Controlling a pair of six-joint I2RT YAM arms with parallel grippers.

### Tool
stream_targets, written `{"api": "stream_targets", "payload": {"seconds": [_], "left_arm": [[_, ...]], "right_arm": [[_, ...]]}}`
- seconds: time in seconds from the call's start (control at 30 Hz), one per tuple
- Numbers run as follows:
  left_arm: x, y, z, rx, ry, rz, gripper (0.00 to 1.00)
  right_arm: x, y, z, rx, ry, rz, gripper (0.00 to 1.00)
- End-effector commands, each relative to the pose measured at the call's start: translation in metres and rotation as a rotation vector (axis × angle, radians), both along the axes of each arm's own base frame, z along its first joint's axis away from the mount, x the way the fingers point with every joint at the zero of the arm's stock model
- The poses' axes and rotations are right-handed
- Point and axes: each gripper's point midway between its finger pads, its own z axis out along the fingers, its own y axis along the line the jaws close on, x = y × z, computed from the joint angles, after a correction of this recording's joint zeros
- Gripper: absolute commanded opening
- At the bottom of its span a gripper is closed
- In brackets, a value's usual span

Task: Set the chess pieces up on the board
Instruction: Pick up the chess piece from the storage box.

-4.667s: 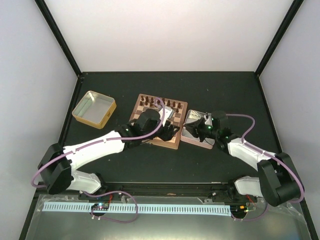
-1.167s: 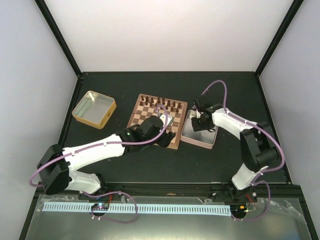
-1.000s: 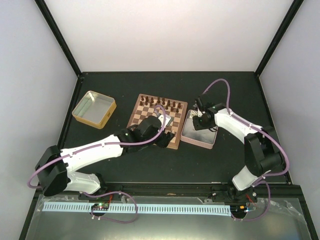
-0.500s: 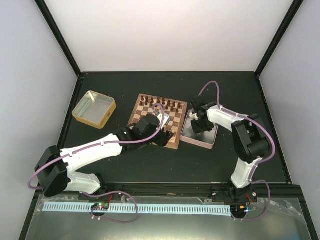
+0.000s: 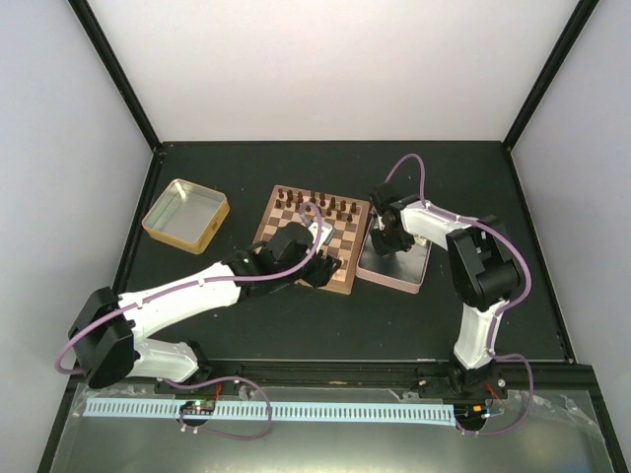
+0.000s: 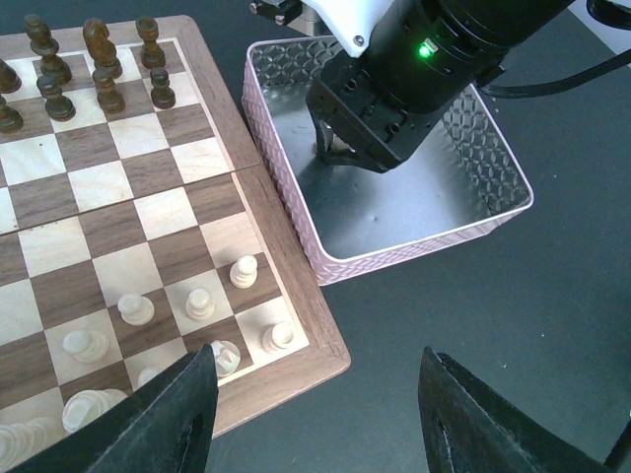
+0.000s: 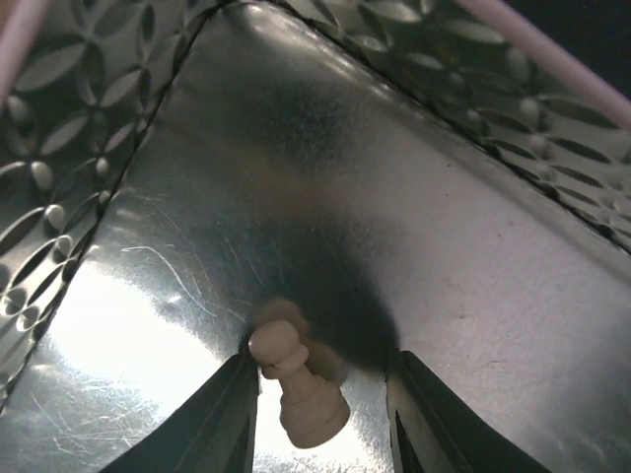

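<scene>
One light pawn (image 7: 296, 389) is now framed by the right gripper (image 7: 320, 374), and that is the fresh development. A second ago this arm hung over the middle of the pink tin (image 6: 473, 158) just right of the board (image 5: 281, 212). It has since swung down into the tin's end nearest the board's far right corner. Its jaws have narrowed a little but are not yet gripping: one finger sits close against the pawn's head, and a gap shows on the other side. Whether the pawn stands or leans on the tin floor I cannot tell. No other piece shows in the tin, so this may be the last light one to fetch, though the right arm hides part of the floor. The left gripper (image 6: 315, 414) has barely shifted; it hangs over the board's near right corner with its jaws spread wide and nothing between them. Several light pieces (image 6: 200, 303) already stand on the near rows there, and the dark pieces (image 6: 99, 59) fill the far rows. The likely next need is a firm squeeze before lifting.
</scene>
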Motion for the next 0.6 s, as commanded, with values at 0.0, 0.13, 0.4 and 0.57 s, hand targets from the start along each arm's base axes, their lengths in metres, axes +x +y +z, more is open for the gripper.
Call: {"api": "stream_targets", "payload": {"seconds": [0.0, 0.13, 0.4, 0.57], "left_arm": [[0.002, -0.001, 0.014, -0.028, -0.022, -0.012, 0.58], [0.003, 0.000, 0.013, -0.028, -0.021, -0.011, 0.58], [0.003, -0.001, 0.014, -0.036, -0.017, -0.013, 0.58], [0.004, -0.001, 0.015, -0.049, -0.006, -0.004, 0.58]], "right_arm": [[0.003, 0.003, -0.008, 0.006, -0.004, 0.003, 0.34], [-0.004, 0.007, -0.008, 0.037, 0.008, 0.017, 0.24], [-0.022, 0.006, -0.008, 0.064, 0.038, 0.029, 0.32], [-0.026, 0.004, -0.011, 0.057, 0.046, 0.038, 0.20]]}}
